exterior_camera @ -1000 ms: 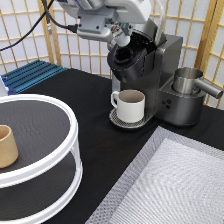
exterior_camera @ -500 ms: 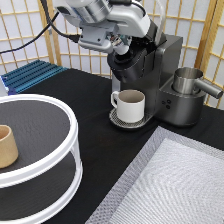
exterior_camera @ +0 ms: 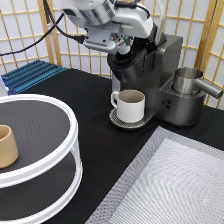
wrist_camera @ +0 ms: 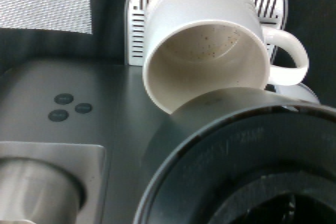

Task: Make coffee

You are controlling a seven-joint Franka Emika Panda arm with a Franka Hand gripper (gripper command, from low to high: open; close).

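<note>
A dark grey coffee machine stands at the exterior view's top right. A cream mug with a handle stands empty on its drip tray, under the brew head. My gripper hangs at the top of the brew head, on its left side. The wrist view looks down past the round dark brew head into the empty mug, with the machine's buttons beside it. The coffee pod shows in neither view.
A steel pitcher with a handle sits on the machine's right side. A tan wooden cup stands on a white two-tier round stand at the left. A grey mesh mat lies at the bottom right. A blue rack lies at the back left.
The arm has shifted slightly and the hand has come down a little onto the top of the brew head. The mug and the machine have not moved.
</note>
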